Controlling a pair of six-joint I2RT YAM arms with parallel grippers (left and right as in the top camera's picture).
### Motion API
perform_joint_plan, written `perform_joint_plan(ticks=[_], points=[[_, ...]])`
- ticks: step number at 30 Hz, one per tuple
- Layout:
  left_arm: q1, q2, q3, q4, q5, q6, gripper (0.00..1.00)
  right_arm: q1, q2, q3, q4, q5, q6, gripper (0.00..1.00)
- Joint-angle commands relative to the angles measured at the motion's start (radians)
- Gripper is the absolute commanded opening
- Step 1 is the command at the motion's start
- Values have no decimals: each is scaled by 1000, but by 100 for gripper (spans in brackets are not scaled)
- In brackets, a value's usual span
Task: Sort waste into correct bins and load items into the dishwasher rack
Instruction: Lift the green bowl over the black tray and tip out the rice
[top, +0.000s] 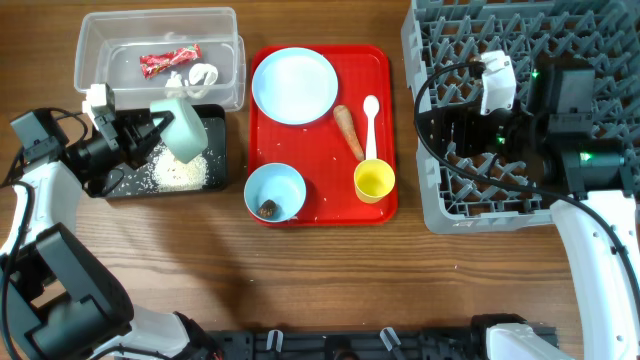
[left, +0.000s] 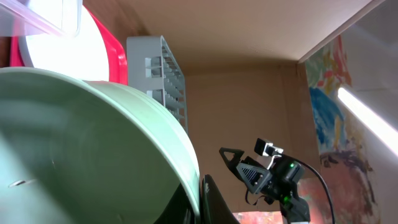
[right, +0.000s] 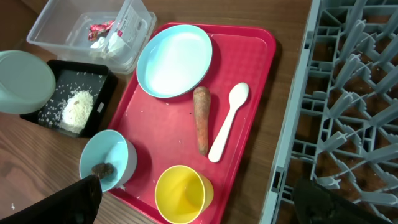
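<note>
Two bins at far left, both in use: clear tub (top: 85, 50) with the red wrapper (top: 170, 62) and white tissue (top: 203, 75) inside; black tub (top: 218, 125) just beside it, rice (top: 180, 172) heaped within. Left gripper (top: 150, 130) clamped on the pale green bowl (top: 180, 128), tipped above the black tub.

Centre: red tray (top: 320, 150) carrying blue plate (top: 294, 85), carrot (top: 348, 130), white spoon (top: 370, 115), yellow cup (top: 374, 180) and blue bowl (top: 274, 192) with a brown scrap (top: 269, 209). None sorted or loaded yet.

Far right: dishwasher rack (top: 560, 30), no dishes visible among its pegs. Right gripper (top: 455, 128) over it, fingers wide apart, nothing held.

Probably under halfway. Narrow gaps between tubs, tray and rack; open wood along the near table (top: 300, 270) edge.
</note>
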Motion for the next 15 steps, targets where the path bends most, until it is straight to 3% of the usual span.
perform_joint_plan(ticks=[1, 4, 7, 10, 15], points=[[7, -19, -2, 4, 26, -56, 4, 3, 13, 5, 6, -16, 5, 100], [6, -19, -2, 5, -27, -178, 4, 3, 13, 5, 10, -16, 4, 100], [7, -19, -2, 26, -127, -204, 4, 3, 13, 5, 13, -16, 4, 100], [6, -19, -2, 115, -2, -367, 4, 3, 13, 5, 13, -16, 5, 100], [-16, -22, -2, 174, 23, -403, 4, 3, 13, 5, 8, -16, 5, 100]])
